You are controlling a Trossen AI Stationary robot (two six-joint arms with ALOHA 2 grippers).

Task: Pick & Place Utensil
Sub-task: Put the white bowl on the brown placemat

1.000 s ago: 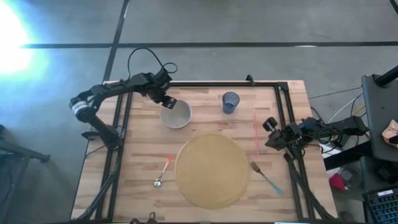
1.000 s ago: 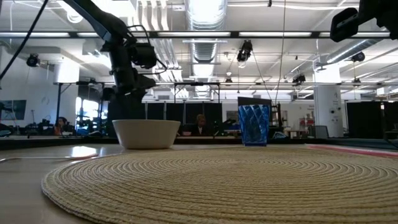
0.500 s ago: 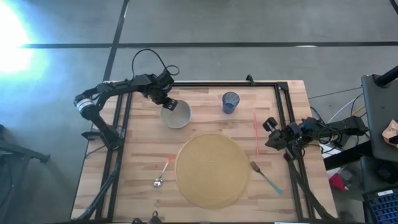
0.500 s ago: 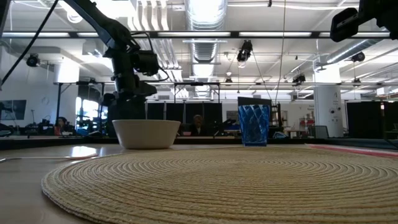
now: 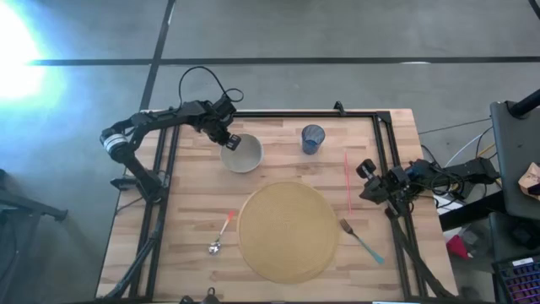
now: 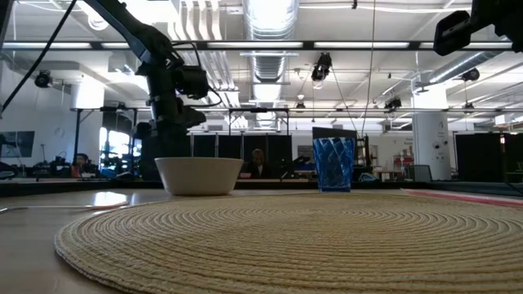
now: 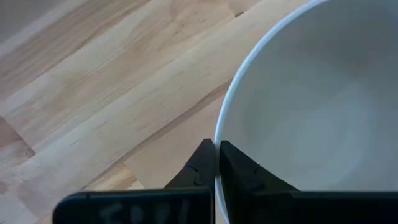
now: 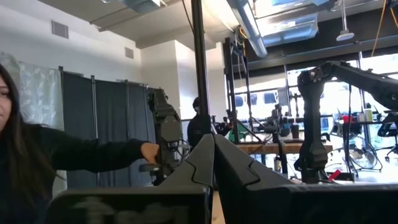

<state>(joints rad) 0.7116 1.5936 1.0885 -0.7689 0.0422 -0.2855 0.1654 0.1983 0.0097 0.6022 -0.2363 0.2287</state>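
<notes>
High: left gripper [image 5: 229,141] at white bowl [image 5: 243,154] rim; spoon [image 5: 221,234] left of mat [image 5: 288,231], fork [image 5: 361,240] right. Left wrist: fingers [image 7: 200,168] clamped on the rim. Right gripper [image 5: 369,173] clenched, empty, at table's right edge.

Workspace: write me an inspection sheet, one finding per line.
Surface: wooden table, round woven mat near the front.
Job's things: spoon left of the mat, fork right of it, both lying flat, untouched.
Clutter: white bowl, blue cup, pink straw.
Grippers: left pincer shut on the bowl's rim; right pincer shut, empty, parked at the table's right edge.
Cables: black loop above the left arm.
Surroundings: open hall; a person beyond the table in the right wrist view.
</notes>
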